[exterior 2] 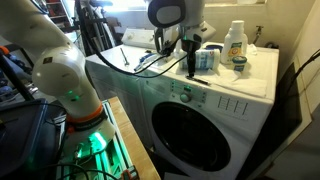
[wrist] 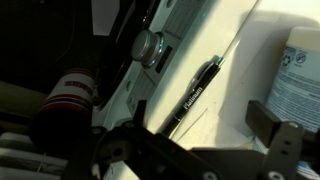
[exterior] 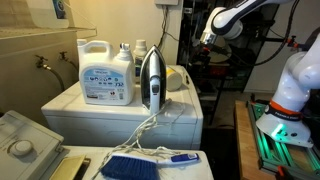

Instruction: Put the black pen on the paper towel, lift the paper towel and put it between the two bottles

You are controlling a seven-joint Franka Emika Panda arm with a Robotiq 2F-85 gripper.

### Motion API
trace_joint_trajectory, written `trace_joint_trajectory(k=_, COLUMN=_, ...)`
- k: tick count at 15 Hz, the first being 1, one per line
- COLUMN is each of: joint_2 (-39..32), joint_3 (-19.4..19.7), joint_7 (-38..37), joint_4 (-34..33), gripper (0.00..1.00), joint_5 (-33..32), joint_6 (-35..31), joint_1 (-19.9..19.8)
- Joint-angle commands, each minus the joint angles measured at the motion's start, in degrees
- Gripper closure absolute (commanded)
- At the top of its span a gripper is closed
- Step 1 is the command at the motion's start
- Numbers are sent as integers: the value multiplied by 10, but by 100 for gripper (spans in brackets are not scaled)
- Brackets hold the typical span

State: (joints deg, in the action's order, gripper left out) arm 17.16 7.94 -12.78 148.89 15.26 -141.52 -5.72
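The black pen (wrist: 195,95) lies slantwise on the white washer top (exterior 2: 250,85) in the wrist view. A thin white paper towel (wrist: 215,118) lies flat beside and under its lower end. My gripper (wrist: 210,135) hovers just above them, open and empty, one finger on each side. In an exterior view my gripper (exterior 2: 190,65) hangs over the washer top next to the white detergent jug (exterior 2: 206,58). A second, taller bottle (exterior 2: 235,38) stands behind the jug. The jug (exterior: 105,75) and second bottle (exterior: 140,48) also show from the other side.
An iron (exterior: 152,80) stands upright on the washer with its cord trailing off the front. A blue brush (exterior: 135,165) lies on a lower surface. A round knob (wrist: 150,47) sits on the washer panel. A small dark-capped jar (exterior 2: 240,65) stands near the bottles.
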Motion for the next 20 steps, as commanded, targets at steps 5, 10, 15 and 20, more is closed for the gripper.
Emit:
trace_joint_trajectory(k=5, joint_2=-84, joint_3=-35, joint_7=-82, joint_4=-48, gripper=4, joint_5=-106, joint_6=2, joint_1=-28)
trace_joint_trajectory(k=10, joint_2=-128, joint_3=-39, joint_7=-123, joint_4=-82, gripper=29, joint_5=-120, joint_6=3, joint_1=-20)
trace_joint_trajectory(k=15, joint_2=-159, joint_3=-38, joint_7=-148, joint_4=-104, gripper=65, joint_5=-123, joint_6=1, joint_1=-14)
trace_joint_trajectory(k=20, joint_2=-183, joint_3=-37, joint_7=-144, joint_4=-123, gripper=34, joint_5=-103, joint_6=-8, joint_1=-5)
